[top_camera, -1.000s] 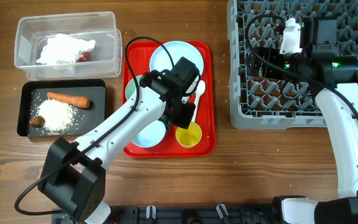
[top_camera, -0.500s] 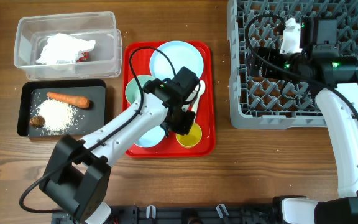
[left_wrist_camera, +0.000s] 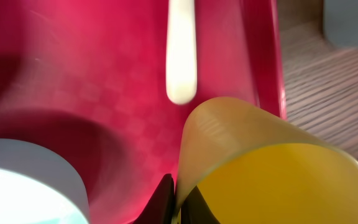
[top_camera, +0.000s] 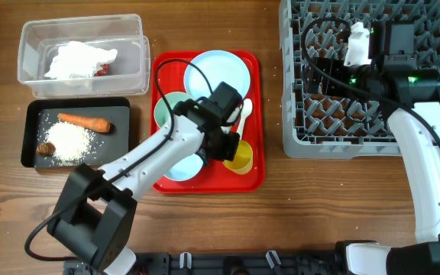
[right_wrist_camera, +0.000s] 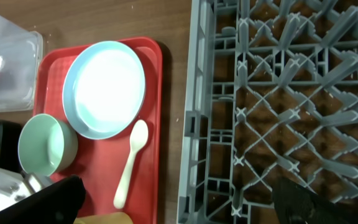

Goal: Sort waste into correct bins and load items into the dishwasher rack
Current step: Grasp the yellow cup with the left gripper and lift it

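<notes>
My left gripper [top_camera: 228, 149] is shut on the rim of the small yellow cup [top_camera: 241, 157], which tilts over the red serving tray [top_camera: 257, 114]. In the left wrist view the jaws [left_wrist_camera: 178, 199] pinch the cup's wall [left_wrist_camera: 272, 168]. On the tray are the large pale blue plate [top_camera: 218, 72], a mint bowl [top_camera: 166, 111], a blue bowl [top_camera: 180, 166] and the white spoon [top_camera: 245, 114]. My right gripper [top_camera: 321, 76] is open and empty over the grey dishwasher rack [top_camera: 373, 134], its fingers [right_wrist_camera: 179, 186] spread wide.
The clear tub [top_camera: 33, 42] at the back left holds the white napkin [top_camera: 79, 59] with a red scrap. The black tray [top_camera: 121, 111] below it holds the carrot [top_camera: 84, 122], a brown lump [top_camera: 46, 148] and rice [top_camera: 71, 141].
My left gripper dropped to the yellow cup and closed on its rim. The cup has tilted and shifted a little to the right. The right arm has not moved.
</notes>
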### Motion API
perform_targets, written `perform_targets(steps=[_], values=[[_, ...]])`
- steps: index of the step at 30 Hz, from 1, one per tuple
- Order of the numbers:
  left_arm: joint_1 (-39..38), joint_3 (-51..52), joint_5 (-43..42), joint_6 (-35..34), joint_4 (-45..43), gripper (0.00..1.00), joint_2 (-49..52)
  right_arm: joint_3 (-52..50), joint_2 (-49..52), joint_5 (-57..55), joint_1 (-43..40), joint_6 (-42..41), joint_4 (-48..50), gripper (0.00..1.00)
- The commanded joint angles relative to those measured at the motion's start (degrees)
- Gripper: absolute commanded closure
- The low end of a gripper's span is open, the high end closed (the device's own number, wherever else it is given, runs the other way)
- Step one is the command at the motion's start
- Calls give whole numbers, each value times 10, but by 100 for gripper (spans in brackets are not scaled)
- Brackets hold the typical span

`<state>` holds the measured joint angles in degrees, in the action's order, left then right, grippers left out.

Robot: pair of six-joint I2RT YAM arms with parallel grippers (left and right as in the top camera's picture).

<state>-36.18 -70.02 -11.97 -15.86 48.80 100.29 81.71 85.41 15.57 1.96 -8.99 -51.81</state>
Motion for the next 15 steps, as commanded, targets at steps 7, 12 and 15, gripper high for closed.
perform_targets(steps=[7, 12, 15], values=[[208, -46, -317, -24, -61, 96, -55, 11, 5, 3, 0, -12, 11, 0], [295, -46, -553, -24, -162, 96, -55, 11, 5, 196, 0, -15, 112, 0], [322, -46, -658, -26, -227, 96, -55, 11, 5, 308, 3, -12, 179, 0]])
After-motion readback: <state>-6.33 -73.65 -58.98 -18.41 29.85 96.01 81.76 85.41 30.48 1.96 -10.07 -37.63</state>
